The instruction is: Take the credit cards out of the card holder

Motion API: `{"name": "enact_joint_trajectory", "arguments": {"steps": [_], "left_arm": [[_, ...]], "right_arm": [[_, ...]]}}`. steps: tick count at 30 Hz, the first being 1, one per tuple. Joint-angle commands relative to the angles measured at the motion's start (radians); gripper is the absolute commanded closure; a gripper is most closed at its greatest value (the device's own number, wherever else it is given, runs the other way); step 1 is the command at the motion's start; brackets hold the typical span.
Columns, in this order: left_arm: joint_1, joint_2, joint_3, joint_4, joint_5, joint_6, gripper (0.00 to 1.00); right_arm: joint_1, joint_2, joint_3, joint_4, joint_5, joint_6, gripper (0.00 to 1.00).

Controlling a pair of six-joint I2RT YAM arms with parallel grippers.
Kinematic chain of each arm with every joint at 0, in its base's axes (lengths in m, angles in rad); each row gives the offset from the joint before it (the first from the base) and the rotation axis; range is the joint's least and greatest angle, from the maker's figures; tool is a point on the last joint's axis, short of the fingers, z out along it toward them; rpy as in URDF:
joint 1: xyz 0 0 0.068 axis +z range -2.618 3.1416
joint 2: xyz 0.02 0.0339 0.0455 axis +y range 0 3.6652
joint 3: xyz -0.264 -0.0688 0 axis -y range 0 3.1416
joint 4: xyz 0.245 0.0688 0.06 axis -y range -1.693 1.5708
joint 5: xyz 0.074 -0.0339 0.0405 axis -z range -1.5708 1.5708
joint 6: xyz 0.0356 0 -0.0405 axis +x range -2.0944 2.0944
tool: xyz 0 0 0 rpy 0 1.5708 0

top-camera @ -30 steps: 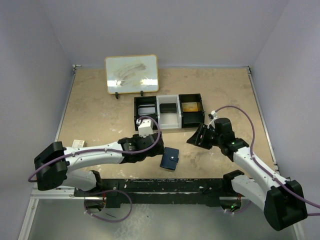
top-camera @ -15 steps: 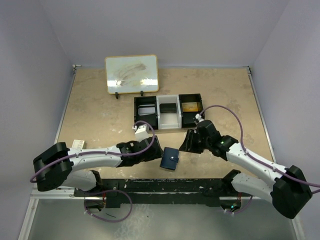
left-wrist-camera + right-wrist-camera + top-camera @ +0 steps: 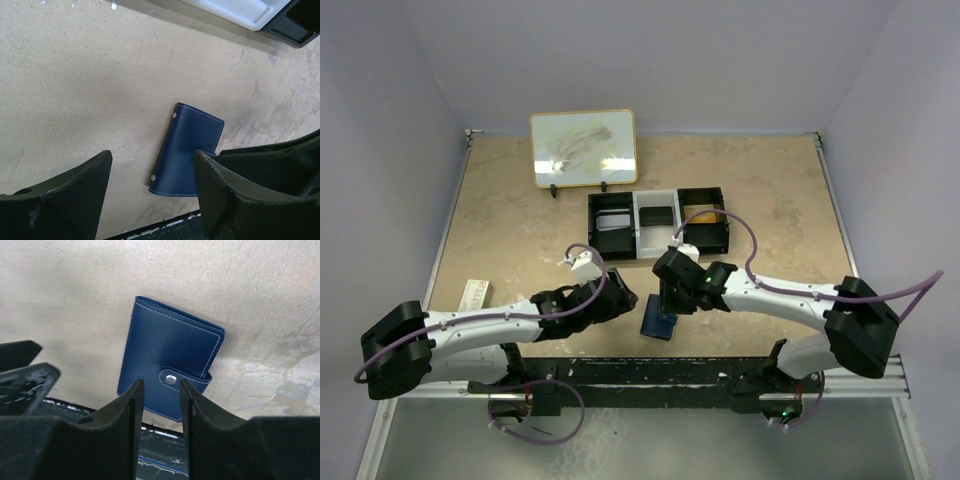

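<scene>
The card holder (image 3: 656,326) is a navy-blue wallet lying flat near the table's front edge, closed, with its snap tab fastened (image 3: 171,379). No credit cards show; the closed holder hides its inside. My left gripper (image 3: 622,298) sits just left of the holder, low over the table, jaws partly open and empty (image 3: 151,156); the holder (image 3: 189,150) lies ahead, partly behind the right finger. My right gripper (image 3: 670,300) hovers over the holder (image 3: 170,360), its narrow-spaced fingers (image 3: 160,384) open and framing the snap tab, gripping nothing.
A black three-compartment tray (image 3: 596,222) stands behind the grippers with flat card-like items in its compartments. A framed whiteboard (image 3: 583,148) stands at the back. A small box (image 3: 473,293) lies at the left. The black base rail (image 3: 640,368) runs just before the holder.
My right arm swung left from beside the tray to above the card holder, its jaws narrowing. My left gripper slid back and lower, closing slightly. The holder stayed put.
</scene>
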Motion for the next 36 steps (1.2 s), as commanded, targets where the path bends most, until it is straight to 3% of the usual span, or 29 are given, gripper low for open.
{"name": "enact_joint_trajectory", "arguments": {"steps": [1,17,26,29,36], "left_arm": [[0.005,-0.062,-0.028,0.008,-0.050,-0.027,0.37],[0.005,0.027,-0.019,0.067,0.020,0.002,0.38],[0.002,0.120,0.014,0.127,0.109,0.072,0.40],[0.002,0.175,0.033,0.159,0.148,0.107,0.41],[-0.040,0.337,0.162,0.061,0.122,0.166,0.42]], "right_arm": [[0.021,0.038,0.058,-0.073,0.088,0.044,0.63],[0.068,0.181,0.077,-0.129,0.124,0.076,0.59],[0.075,0.162,0.017,-0.073,0.106,0.117,0.74],[0.075,0.106,-0.044,0.013,0.030,0.124,0.80],[0.072,0.013,-0.114,0.136,-0.002,0.125,0.87]]}}
